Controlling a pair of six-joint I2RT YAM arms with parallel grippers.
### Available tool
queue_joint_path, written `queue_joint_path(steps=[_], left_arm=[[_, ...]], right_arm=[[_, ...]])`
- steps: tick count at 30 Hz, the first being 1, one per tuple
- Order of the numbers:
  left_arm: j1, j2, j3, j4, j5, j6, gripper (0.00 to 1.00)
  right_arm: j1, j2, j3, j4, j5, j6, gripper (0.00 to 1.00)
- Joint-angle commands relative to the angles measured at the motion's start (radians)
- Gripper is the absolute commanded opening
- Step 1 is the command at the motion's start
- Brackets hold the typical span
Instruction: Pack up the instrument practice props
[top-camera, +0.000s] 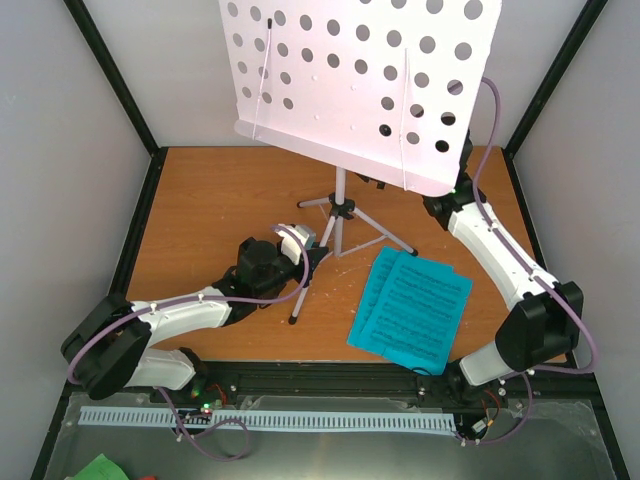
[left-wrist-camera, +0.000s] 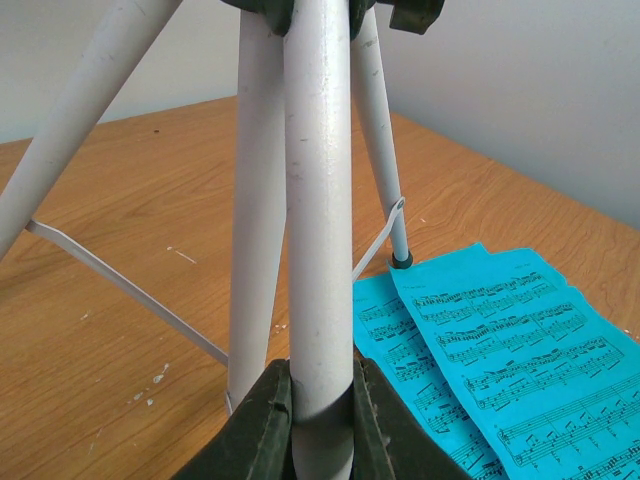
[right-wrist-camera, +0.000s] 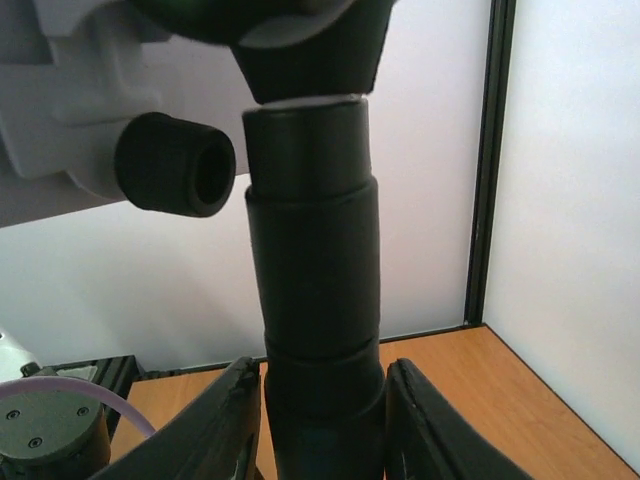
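Left arm (top-camera: 185, 318) lay low over the desk (top-camera: 200, 200), left fingers (left-wrist-camera: 262, 420) clenched on one leg (left-wrist-camera: 318, 250) of the upright music stand (top-camera: 340, 215). Right arm (top-camera: 500, 255) rose, right fingers (right-wrist-camera: 225, 420) flanking its black collar (right-wrist-camera: 315, 300), grip indeterminate.

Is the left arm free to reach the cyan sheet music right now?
Probably not: its tool is clamped on a grey tripod leg. The sheet music lies flat on the table nearby, so letting go should free the way.

pale grey walls (top-camera: 60, 150) with black corner posts (top-camera: 113, 75) enclose a scuffed wooden table (top-camera: 200, 210), evenly lit.
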Motion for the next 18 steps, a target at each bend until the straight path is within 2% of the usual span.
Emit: queue_joint_path(steps=[1, 6, 12, 18], left_arm=[[-0.008, 0.019, -0.007, 0.009, 0.026, 0.03, 0.0], [-0.008, 0.018, -0.006, 0.008, 0.028, 0.03, 0.01], [-0.008, 0.02, -0.006, 0.013, 0.025, 0.028, 0.0], [-0.008, 0.016, 0.032, 0.036, -0.009, 0.02, 0.0]], right_arm=[[0.012, 0.022, 0.059, -0.101, -0.016, -0.066, 0.34], [0.013, 0.041, 0.067, -0.131, -0.008, -0.084, 0.31], [0.016, 0.04, 0.071, -0.115, -0.003, -0.068, 0.03], [0.04, 0.039, 0.104, -0.065, 0.012, -0.026, 0.03]])
